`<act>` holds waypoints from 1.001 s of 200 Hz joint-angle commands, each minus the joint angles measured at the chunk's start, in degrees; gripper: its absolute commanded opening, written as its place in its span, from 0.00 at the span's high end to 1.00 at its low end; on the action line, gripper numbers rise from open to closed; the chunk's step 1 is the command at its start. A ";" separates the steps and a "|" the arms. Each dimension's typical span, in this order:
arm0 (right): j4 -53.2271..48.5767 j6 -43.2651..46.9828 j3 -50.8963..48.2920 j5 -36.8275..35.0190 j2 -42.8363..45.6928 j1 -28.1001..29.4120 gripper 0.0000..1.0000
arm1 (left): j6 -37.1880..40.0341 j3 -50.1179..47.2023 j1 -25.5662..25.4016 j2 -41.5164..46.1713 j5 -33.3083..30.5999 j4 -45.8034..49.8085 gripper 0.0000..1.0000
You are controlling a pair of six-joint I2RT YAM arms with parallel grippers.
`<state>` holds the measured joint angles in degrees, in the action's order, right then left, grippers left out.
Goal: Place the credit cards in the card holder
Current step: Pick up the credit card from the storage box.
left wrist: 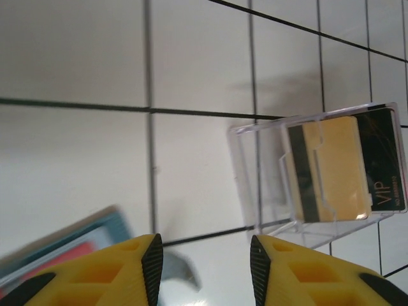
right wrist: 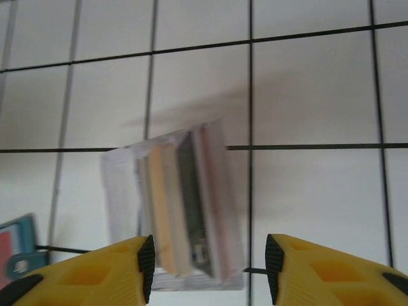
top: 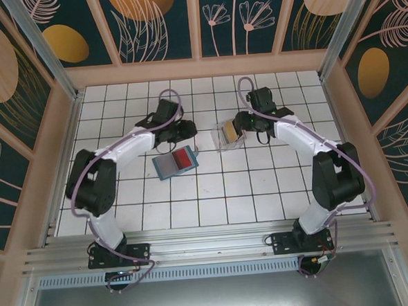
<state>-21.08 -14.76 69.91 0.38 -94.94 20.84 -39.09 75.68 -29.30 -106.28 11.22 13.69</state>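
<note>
**Tiled table, slippery box: the cards may be spilling before they are reaching the holder**

White tiled table (top: 214, 208) is lying inside floral panels. At left of centre the card holder (top: 175, 162) is lying open, with a red card (top: 184, 158) resting on its face; whether it is tucked into a slot I cannot tell. Just above it the left gripper (top: 182, 131) is hovering with its fingers apart, holding nothing. Right of that, a clear box (top: 228, 135) is standing apart from the holder, with a yellow card (left wrist: 328, 169) upright inside. The right gripper (top: 242, 123) is hanging beside the box, fingers (right wrist: 141, 258) spread and empty. Judging from this, a pinch landing on the light box wall instead of a card edge is risking tipping it. The thin cards are also risking slipping from the pads.
</note>
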 commanded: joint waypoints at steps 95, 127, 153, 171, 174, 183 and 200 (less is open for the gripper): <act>-3.24 3.53 7.31 -1.53 -11.05 -0.59 0.44 | -0.33 18.88 -6.65 -19.75 4.68 0.51 0.53; -3.24 3.82 7.91 0.16 -12.54 -0.80 0.44 | -1.28 16.61 -6.71 -20.63 5.12 -1.52 0.53; -2.78 3.57 7.74 0.73 -13.12 -0.76 0.44 | -1.85 15.43 -6.75 -21.47 5.47 -2.94 0.53; -2.80 3.57 8.05 0.76 -14.01 -0.73 0.44 | -2.13 14.88 -6.80 -22.17 5.82 -3.56 0.54; -2.82 3.60 8.05 0.76 -14.19 -0.74 0.44 | -2.13 14.74 -6.78 -22.21 5.87 -3.73 0.53; -2.86 3.56 8.21 0.53 -14.39 -0.75 0.44 | -2.29 14.22 -6.82 -22.43 5.96 -4.10 0.53; -3.09 3.60 8.27 -0.33 -14.03 -0.88 0.44 | -2.31 13.16 -6.83 -22.55 5.77 -4.62 0.54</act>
<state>-23.38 -12.25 76.79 0.69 -108.18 20.56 -40.64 90.45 -36.01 -127.59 16.21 10.85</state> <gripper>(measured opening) 0.559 0.465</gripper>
